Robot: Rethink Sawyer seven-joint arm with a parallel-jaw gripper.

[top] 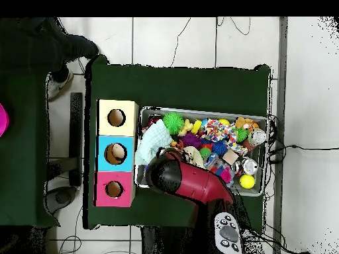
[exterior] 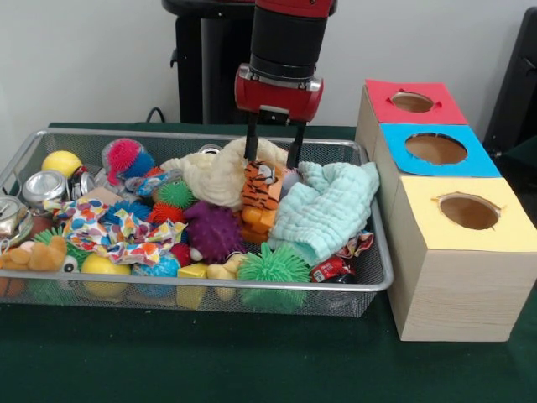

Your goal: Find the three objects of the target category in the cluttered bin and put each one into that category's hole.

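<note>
My gripper (exterior: 273,151) hangs open over the right part of the wire bin (exterior: 126,133). Its two black fingers (exterior: 250,149) straddle the top of an orange striped tiger plush (exterior: 263,186). A cream cloth (exterior: 214,176) lies to the left of the plush and a mint cloth (exterior: 323,206) to its right. In front lie a purple spiky ball (exterior: 211,231) and a green spiky ball (exterior: 273,267). From above, the red arm (top: 192,182) hides the gripper; the mint cloth (top: 152,140) and green spiky ball (top: 173,121) show beside it.
Three boxes with round holes stand right of the bin: red top (exterior: 411,102), blue top (exterior: 435,149), yellow top (exterior: 469,211). The bin's left end holds crushed cans (exterior: 44,186), a yellow ball (exterior: 61,162) and a patterned cloth (exterior: 117,228). A person's shoe (top: 59,83) shows overhead.
</note>
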